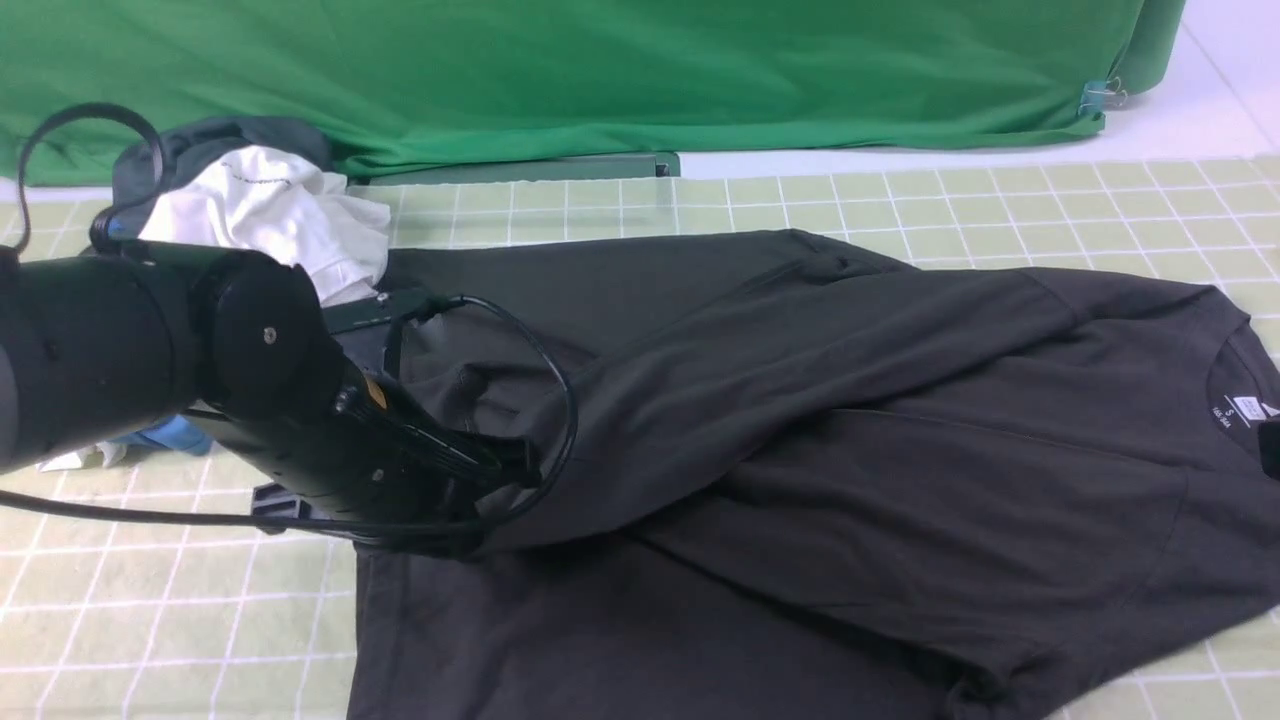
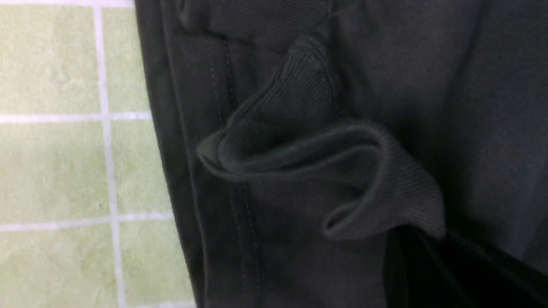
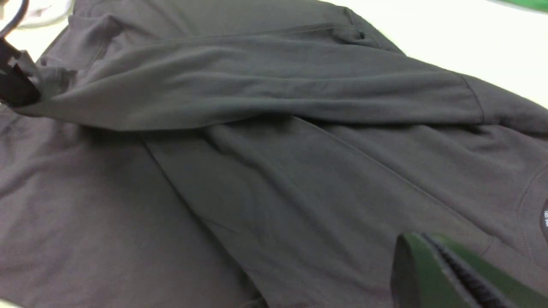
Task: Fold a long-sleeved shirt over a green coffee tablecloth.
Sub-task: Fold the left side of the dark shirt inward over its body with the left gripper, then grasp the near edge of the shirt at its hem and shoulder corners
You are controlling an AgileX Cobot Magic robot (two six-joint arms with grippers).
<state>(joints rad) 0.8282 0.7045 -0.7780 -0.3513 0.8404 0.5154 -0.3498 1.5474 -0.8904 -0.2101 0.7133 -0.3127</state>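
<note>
While the large black round-neck long-sleeved shirt [image 1: 850,450] lay spread across the wide pale yellow-green tablecloth with thin white grid lines [image 1: 150,620], its neck label sat at the far right. One sleeve ran folded across the body toward the left, where its ribbed cuff [image 2: 325,171] met the left gripper [image 1: 505,470]. Whether those jaws gripped the cuff could not be told; the cuff stood crumpled just ahead of them. The right gripper [image 3: 454,273] hovered above the shirt's right part, its green fingers pressed together and holding nothing. A white garment [image 1: 270,215] and a dark grey garment [image 1: 190,145] lay heaped at the far left, before plain bright green fabric [image 1: 600,70].
</note>
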